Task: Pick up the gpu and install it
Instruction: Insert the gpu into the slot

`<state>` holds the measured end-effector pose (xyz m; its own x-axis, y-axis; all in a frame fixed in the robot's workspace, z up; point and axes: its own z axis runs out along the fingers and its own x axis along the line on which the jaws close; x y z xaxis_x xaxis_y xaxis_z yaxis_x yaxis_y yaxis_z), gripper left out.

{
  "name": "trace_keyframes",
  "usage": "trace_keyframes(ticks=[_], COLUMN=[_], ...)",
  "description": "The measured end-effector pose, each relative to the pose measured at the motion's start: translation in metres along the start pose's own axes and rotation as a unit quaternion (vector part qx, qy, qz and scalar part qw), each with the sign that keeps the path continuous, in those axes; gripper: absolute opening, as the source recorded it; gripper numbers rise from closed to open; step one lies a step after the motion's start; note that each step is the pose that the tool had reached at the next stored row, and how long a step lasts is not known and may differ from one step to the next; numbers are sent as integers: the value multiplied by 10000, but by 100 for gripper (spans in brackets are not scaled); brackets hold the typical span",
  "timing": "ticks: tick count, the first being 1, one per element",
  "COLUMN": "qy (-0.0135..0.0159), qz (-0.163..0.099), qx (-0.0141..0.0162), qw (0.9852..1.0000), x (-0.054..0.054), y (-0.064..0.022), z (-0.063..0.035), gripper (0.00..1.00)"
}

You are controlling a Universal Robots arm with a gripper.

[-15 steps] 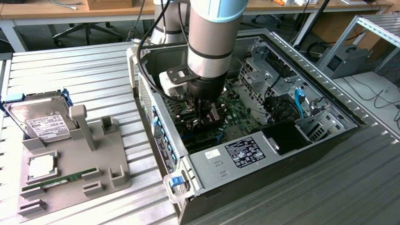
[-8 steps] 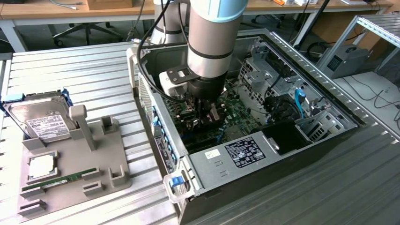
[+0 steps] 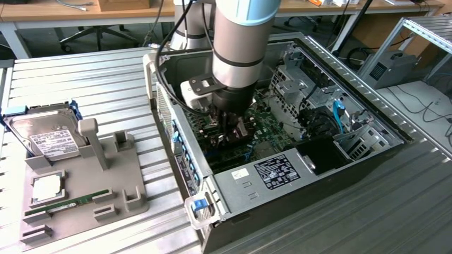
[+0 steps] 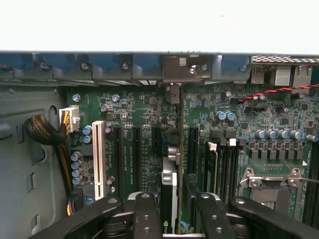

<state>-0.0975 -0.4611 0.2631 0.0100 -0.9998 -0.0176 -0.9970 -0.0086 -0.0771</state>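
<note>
A: Why is the case [image 3: 233, 196] laid on its side?

B: So that the board [image 4: 144, 114] can be reached from above. One case is counted. Beside it, one fixture [image 3: 127, 174] is seen, on which one drive [image 3: 46, 135] and one memory stick [image 3: 67, 205] are kept ready for picking.

A: And the gpu [image 4: 169, 184]?

B: One is counted. It is stood on edge in a slot and is judged seated. The gripper [image 4: 174, 214] is spread slightly astride it, with a gap seen at one finger [image 4: 209, 214].
</note>
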Motion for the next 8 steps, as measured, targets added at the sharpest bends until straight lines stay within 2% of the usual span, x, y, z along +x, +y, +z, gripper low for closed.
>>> trace_keyframes(ticks=[4, 8], qy=[-16, -17], qz=[2, 2], qx=[-4, -5], qw=[10000, 10000], x=[0, 0], y=[-46, -49], z=[-5, -6], gripper=[34, 34])
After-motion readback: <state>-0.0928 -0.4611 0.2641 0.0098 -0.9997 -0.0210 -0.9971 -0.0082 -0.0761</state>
